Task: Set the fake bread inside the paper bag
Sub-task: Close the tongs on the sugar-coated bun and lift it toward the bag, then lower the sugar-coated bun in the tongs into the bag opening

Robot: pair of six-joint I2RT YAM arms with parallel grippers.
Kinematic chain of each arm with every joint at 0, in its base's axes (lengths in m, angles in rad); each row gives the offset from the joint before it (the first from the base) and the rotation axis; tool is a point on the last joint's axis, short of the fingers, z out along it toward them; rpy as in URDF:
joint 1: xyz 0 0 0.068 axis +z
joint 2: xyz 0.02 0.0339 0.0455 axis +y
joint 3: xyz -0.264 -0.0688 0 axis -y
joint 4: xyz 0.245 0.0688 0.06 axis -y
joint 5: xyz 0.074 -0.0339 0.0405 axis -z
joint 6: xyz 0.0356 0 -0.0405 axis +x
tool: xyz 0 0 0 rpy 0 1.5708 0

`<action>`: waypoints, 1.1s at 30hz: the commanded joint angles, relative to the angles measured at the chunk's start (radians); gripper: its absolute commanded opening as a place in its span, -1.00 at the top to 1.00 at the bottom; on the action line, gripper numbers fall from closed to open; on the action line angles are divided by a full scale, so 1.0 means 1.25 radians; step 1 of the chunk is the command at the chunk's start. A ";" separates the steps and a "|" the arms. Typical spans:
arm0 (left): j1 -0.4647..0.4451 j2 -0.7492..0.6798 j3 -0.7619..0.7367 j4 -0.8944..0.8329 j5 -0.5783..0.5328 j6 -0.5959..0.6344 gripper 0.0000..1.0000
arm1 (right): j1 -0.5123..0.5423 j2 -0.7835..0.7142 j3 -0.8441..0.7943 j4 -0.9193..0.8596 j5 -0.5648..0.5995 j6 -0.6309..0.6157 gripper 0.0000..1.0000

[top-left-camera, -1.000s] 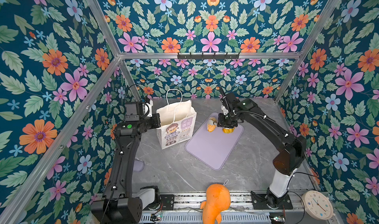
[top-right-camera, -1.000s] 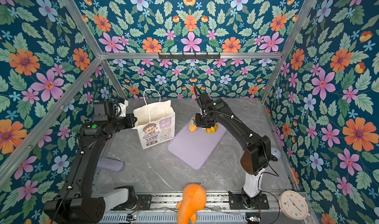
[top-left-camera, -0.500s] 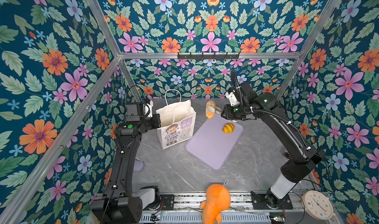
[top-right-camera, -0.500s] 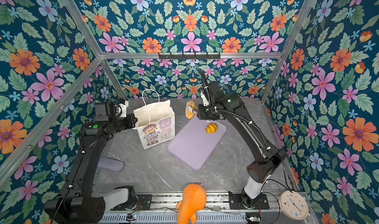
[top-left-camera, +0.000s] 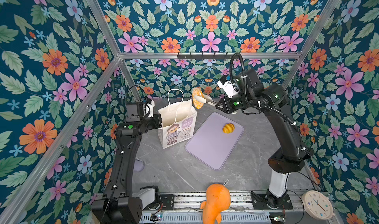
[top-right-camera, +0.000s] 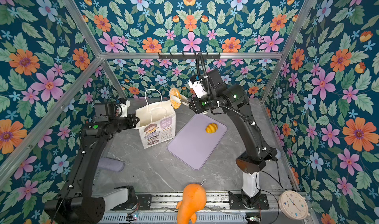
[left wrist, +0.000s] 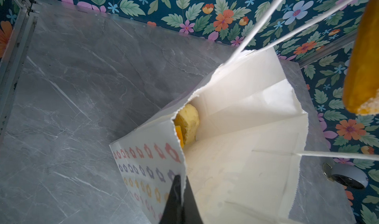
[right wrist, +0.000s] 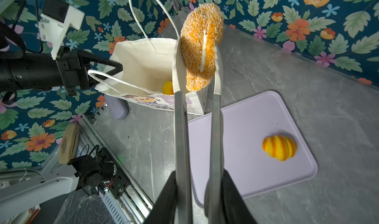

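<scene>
Table: your grey marble table (top-left-camera: 174,171) carried everything, inside the flowered walls.
Lilac board: it lay flat, skewed on the table (top-left-camera: 209,147) (top-right-camera: 192,149), just right of the bag in both top views.
Paper bag: you had the paper bag (top-left-camera: 177,128) (top-right-camera: 156,126) standing upright with its mouth open and its cord handles up, the printed face toward the front rail.
Plush toy: the orange plush toy (top-left-camera: 215,202) sat on the front rail, well apart from the bag.
Clock: a round clock (top-left-camera: 316,204) lay at the front right corner.
Left gripper: your left gripper (top-left-camera: 161,119) (left wrist: 181,179) was pinched closed on the bag's left rim, paper between the jaws.
Right gripper: your right gripper (top-left-camera: 198,99) (right wrist: 198,48) clamped the bun between its long pale fingers (right wrist: 177,73), jaws narrow.
Bun: the round speckled bun (top-left-camera: 197,93) (top-right-camera: 174,92) (right wrist: 202,28) hung on edge in the air at the bag's right top corner, above the rim and not inside.
Croissant: the ridged yellow croissant (top-left-camera: 228,128) (right wrist: 279,147) rested on the board's far right part, untouched.
Bread in bag: a pale yellow piece (left wrist: 187,122) and an orange piece (left wrist: 178,135) lay at the bag's bottom, touching each other.
</scene>
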 commanded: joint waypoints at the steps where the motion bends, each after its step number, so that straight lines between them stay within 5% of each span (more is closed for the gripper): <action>1: 0.000 0.000 0.008 0.008 0.034 0.004 0.98 | 0.000 -0.020 -0.050 0.141 -0.066 -0.081 0.45; 10: 0.000 -0.011 0.010 -0.045 -0.001 -0.016 0.97 | 0.001 0.048 -0.013 0.165 -0.189 -0.168 0.45; 23: 0.001 -0.035 -0.003 -0.114 -0.055 -0.037 0.92 | 0.001 0.028 -0.158 0.249 -0.305 -0.284 0.46; 33: 0.001 -0.023 0.030 -0.133 -0.149 -0.080 0.16 | -0.001 0.043 -0.184 0.257 -0.311 -0.325 0.46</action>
